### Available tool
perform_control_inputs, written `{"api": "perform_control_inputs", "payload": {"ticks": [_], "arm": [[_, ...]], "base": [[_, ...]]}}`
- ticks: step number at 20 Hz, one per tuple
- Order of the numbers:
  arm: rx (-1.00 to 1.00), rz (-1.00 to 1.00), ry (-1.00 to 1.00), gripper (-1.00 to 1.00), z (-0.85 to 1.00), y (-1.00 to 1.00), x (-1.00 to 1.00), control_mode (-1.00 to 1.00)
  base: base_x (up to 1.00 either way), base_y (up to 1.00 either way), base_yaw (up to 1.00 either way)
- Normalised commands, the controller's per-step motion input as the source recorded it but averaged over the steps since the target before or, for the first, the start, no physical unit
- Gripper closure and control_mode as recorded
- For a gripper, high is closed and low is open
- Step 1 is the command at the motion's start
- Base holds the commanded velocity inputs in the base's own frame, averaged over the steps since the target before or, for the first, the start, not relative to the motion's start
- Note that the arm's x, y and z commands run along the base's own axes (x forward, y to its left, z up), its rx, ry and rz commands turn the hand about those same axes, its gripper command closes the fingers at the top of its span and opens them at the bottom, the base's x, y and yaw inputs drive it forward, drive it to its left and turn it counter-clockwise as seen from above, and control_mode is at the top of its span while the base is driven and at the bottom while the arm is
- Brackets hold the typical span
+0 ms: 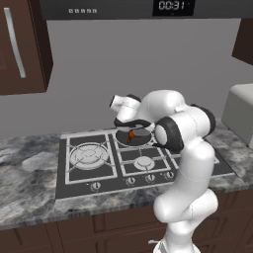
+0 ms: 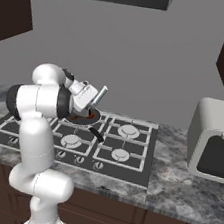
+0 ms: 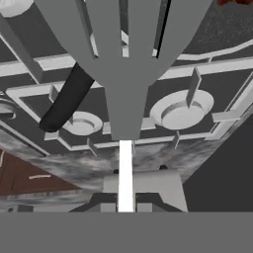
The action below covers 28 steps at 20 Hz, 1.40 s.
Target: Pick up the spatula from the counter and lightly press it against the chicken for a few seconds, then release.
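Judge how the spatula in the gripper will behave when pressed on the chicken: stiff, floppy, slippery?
Probably stiff: the spatula has a broad, flat slotted blade. Its thin handle, pinched in the gripper, might pivot under load. Likely light, given the slots.

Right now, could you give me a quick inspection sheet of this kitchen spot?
Surface: grey marbled counter with a built-in hob.
Job's things: spatula held, slotted blade over the hob; chicken in a dark pan.
Clutter: grey toaster oven at the counter's right.
Grippers: the hand is shut on the spatula's handle.
Cables: a white one near the robot's base.
Surroundings: dark wood cabinets, grey wall, clock display overhead.
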Motion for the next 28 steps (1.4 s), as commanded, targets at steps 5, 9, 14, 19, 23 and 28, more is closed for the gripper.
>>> {"api": "perform_control_inputs", "payload": {"ticks": [5,9,14,19,23,28], "arm": [[0.00,0.00,0.00,1.00,-0.17,0.00,0.22,-1.00],[0.00,0.00,0.00,1.00,-0.18,0.00,0.17,-1.00],[0.00,0.00,0.00,1.00,-0.17,0.00,0.18,-1.00],[0.00,0.00,0.00,1.00,-0.15,0.00,0.19,-1.00],[0.00,0.00,0.00,1.00,-0.10,0.01,0.26,-1.00],[0.00,0.00,0.00,1.00,-0.08,0.03,0.35,-1.00]], "base": [[0.00,0.00,0.00],[0.00,0.00,0.00],[0.00,0.00,0.00],[0.00,0.00,0.00],[0.00,0.00,0.00],[0.00,0.00,0.00]]}}
